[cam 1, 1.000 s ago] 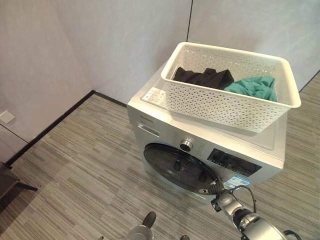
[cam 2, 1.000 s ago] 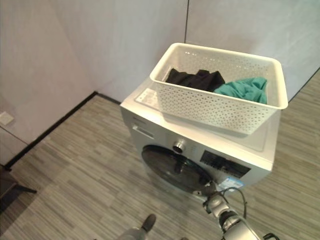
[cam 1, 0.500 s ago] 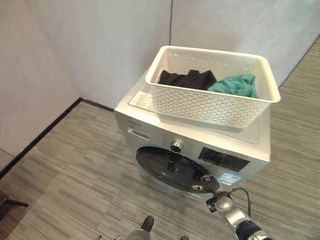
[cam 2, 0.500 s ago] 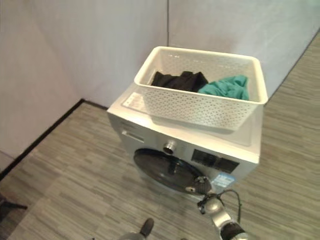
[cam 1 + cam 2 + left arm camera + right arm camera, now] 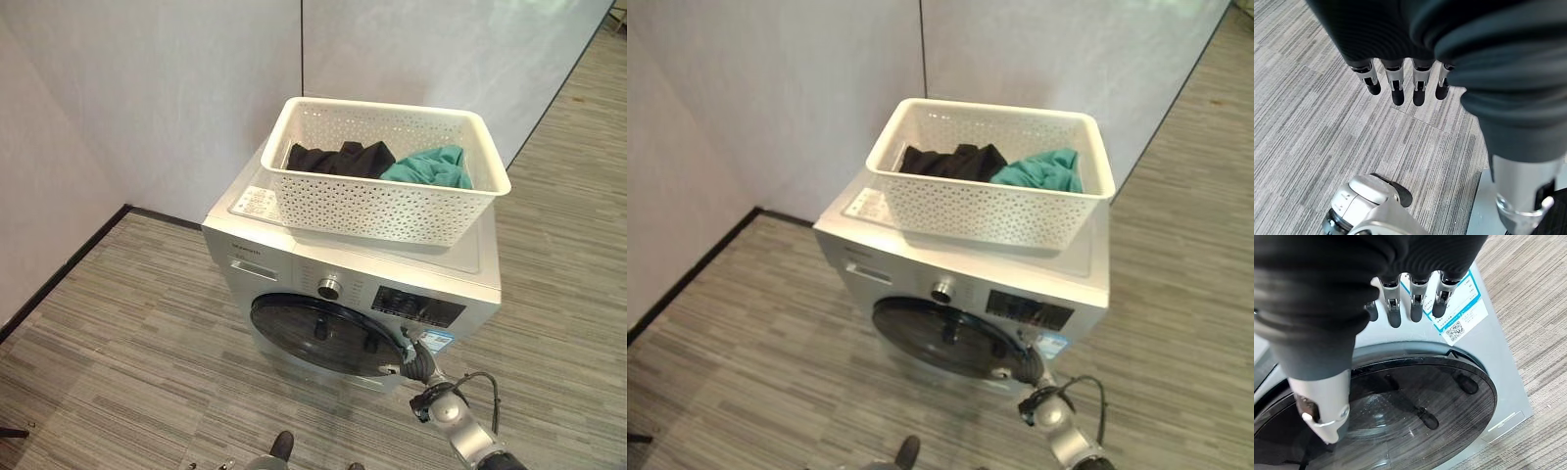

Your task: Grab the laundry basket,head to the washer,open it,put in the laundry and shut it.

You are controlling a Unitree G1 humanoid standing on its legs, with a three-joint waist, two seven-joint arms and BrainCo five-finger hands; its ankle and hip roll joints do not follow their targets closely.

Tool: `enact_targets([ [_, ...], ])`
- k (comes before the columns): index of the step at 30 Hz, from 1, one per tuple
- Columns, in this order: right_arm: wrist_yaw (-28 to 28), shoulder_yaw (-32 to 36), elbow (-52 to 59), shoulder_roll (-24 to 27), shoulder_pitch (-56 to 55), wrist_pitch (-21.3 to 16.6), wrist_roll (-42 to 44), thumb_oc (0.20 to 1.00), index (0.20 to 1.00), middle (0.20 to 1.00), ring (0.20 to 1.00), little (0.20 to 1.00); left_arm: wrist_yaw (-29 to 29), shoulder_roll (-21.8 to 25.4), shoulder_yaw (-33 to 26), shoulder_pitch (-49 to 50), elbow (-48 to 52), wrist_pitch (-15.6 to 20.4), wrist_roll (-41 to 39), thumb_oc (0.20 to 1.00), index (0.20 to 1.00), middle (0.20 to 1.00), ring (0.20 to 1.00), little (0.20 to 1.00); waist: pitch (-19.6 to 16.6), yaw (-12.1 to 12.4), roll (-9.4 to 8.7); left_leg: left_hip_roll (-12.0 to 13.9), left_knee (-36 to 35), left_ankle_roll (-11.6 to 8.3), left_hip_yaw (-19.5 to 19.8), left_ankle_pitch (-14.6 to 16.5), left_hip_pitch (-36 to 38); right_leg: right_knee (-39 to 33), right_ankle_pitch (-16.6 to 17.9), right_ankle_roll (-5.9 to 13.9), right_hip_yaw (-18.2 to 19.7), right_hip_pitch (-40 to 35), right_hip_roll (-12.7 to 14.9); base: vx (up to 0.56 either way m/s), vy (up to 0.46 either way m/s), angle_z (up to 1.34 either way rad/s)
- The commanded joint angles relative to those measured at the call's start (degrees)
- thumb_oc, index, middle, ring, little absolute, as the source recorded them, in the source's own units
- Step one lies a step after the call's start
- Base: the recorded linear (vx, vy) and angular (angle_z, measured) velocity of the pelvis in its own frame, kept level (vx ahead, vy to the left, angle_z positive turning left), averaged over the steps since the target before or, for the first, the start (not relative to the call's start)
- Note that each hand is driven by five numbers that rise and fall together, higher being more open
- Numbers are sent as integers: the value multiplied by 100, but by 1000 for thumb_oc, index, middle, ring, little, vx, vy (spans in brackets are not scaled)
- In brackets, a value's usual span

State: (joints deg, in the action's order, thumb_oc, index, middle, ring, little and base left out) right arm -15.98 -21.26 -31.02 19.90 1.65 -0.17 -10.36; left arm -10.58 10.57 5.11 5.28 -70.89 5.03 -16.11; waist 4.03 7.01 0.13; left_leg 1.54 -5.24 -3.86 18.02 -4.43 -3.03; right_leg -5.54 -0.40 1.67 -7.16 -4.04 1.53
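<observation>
A white perforated laundry basket (image 5: pixel 372 206) stands on top of the silver washer (image 5: pixel 257 257). Inside it lie a black garment (image 5: pixel 338 159) and a teal one (image 5: pixel 431 168). The washer's round dark door (image 5: pixel 313 333) looks closed. My right hand (image 5: pixel 419 360) is at the door's right edge, below the control panel. In the right wrist view its fingers (image 5: pixel 1415 308) are straight, lying over the door's rim by a blue-and-white sticker (image 5: pixel 1457 308), holding nothing. My left hand (image 5: pixel 1396 83) hangs over the floor with straight fingers, holding nothing.
The washer stands against pale wall panels (image 5: pixel 196 88). A black skirting line (image 5: pixel 69 264) runs along the left wall. Grey striped floor (image 5: pixel 118 362) lies open on the washer's left and right. A silver dial (image 5: pixel 329 288) sits above the door.
The camera has swung, so washer and basket now sit nearer the picture's middle. My right hand has stayed at the door's right edge. The basket and clothes have not moved.
</observation>
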Motion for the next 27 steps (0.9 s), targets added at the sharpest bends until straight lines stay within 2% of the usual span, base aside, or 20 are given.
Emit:
enact_targets([
  [1, -113, 217, 120, 145, 279, -188, -253, 1000, 1000, 1000, 1000, 1000, 86, -86, -53, -203, -495, 146, -339, 1000, 1000, 1000, 1000, 1000, -75, 114, -92, 142, 24, 149, 5, 425, 129, 54, -215, 417, 288, 20, 605, 0, 0, 0],
  [6, -223, 37, -688, 33, 638, -171, -299, 1000, 1000, 1000, 1000, 1000, 131, -101, -49, -110, -381, 221, -524, 1000, 1000, 1000, 1000, 1000, -30, 245, -14, 97, 24, 148, 81, 370, 65, 54, -226, 421, 226, 16, 621, 0, 0, 0],
  [9, -413, -116, -1621, -101, 1039, -167, -298, 1000, 1000, 1000, 1000, 1000, 166, -100, 105, -30, -261, 285, -566, 1000, 1000, 1000, 1000, 1000, 7, 392, 87, 24, 24, 146, 223, 307, -1, 54, -239, 422, 109, -2, 637, -12, 15, 15],
  [11, -516, -221, -2213, -122, 1320, -122, -346, 1000, 1000, 1000, 1000, 1000, 179, -88, 218, -23, -107, 333, -623, 1000, 1000, 1000, 1000, 1000, 50, 505, 165, -29, 24, 140, 320, 249, -69, 54, -238, 424, 44, 18, 653, -57, 29, 24],
  [12, -579, -299, -2975, -175, 1653, -89, -309, 1000, 1000, 1000, 1000, 1000, 212, -66, 364, -46, 48, 371, -671, 1000, 1000, 1000, 1000, 1000, 104, 643, 273, -97, 24, 117, 445, 163, -179, 54, -236, 434, -77, 53, 675, -68, 24, 32],
  [13, -582, -301, -2991, -179, 1665, -98, -306, 1000, 1000, 1000, 1000, 1000, 212, -65, 363, -49, 49, 370, -672, 1000, 1000, 1000, 1000, 1000, 104, 634, 272, -98, 24, 116, 454, 161, -185, 54, -237, 434, -86, 55, 675, -78, 39, 31],
  [15, -547, -401, -3593, -242, 1942, -77, -214, 1000, 1000, 1000, 1000, 1000, 252, -54, 523, -95, 146, 383, -682, 1000, 1000, 1000, 1000, 1000, 133, 761, 396, -173, 24, 88, 591, 81, -296, 54, -237, 442, -222, 91, 698, -53, 40, 30],
  [20, -420, -694, -4095, -566, 2239, -36, -159, 1000, 1000, 1000, 1000, 1000, 241, -21, 690, -184, 20, 345, -569, 1000, 1000, 1000, 1000, 1000, 77, 979, 576, -268, 24, 67, 745, -18, -408, 54, -244, 447, -360, 116, 730, -3, 37, 29],
  [23, -352, -828, -4135, -778, 2231, -45, -124, 1000, 1000, 1000, 1000, 1000, 221, -45, 703, -170, -81, 328, -514, 1000, 1000, 1000, 1000, 1000, 10, 1040, 588, -271, 24, 78, 756, -9, -397, 54, -258, 446, -341, 108, 733, 48, 31, 26],
  [24, -310, -869, -4139, -858, 2205, -48, -114, 802, 802, 802, 802, 802, 211, -49, 703, -163, -131, 324, -482, 1000, 1000, 1000, 1000, 1000, -14, 1049, 583, -270, 24, 79, 753, -4, -389, 54, -267, 442, -337, 97, 736, 38, 23, -13],
  [25, -278, -938, -4091, -930, 2201, -54, -104, 796, 796, 796, 796, 796, 195, -44, 705, -163, -149, 321, -469, 1000, 1000, 1000, 1000, 1000, -22, 1050, 571, -269, 24, 81, 749, 0, -380, 54, -267, 438, -335, 90, 737, 31, 17, -24],
  [26, -243, -995, -4076, -1005, 2174, -67, -91, 752, 752, 752, 752, 752, 185, -58, 704, -169, -179, 315, -444, 1000, 1000, 1000, 1000, 1000, -34, 1052, 559, -267, 24, 80, 754, 6, -367, 54, -273, 435, -336, 80, 742, 22, 11, -13],
  [27, -204, -1049, -4037, -1079, 2136, -76, -59, 752, 752, 752, 752, 752, 172, -67, 712, -166, -192, 315, -436, 1000, 1000, 1000, 1000, 1000, -42, 1047, 542, -267, 24, 80, 753, 11, -359, 54, -275, 430, -337, 70, 746, 23, 8, -9],
])
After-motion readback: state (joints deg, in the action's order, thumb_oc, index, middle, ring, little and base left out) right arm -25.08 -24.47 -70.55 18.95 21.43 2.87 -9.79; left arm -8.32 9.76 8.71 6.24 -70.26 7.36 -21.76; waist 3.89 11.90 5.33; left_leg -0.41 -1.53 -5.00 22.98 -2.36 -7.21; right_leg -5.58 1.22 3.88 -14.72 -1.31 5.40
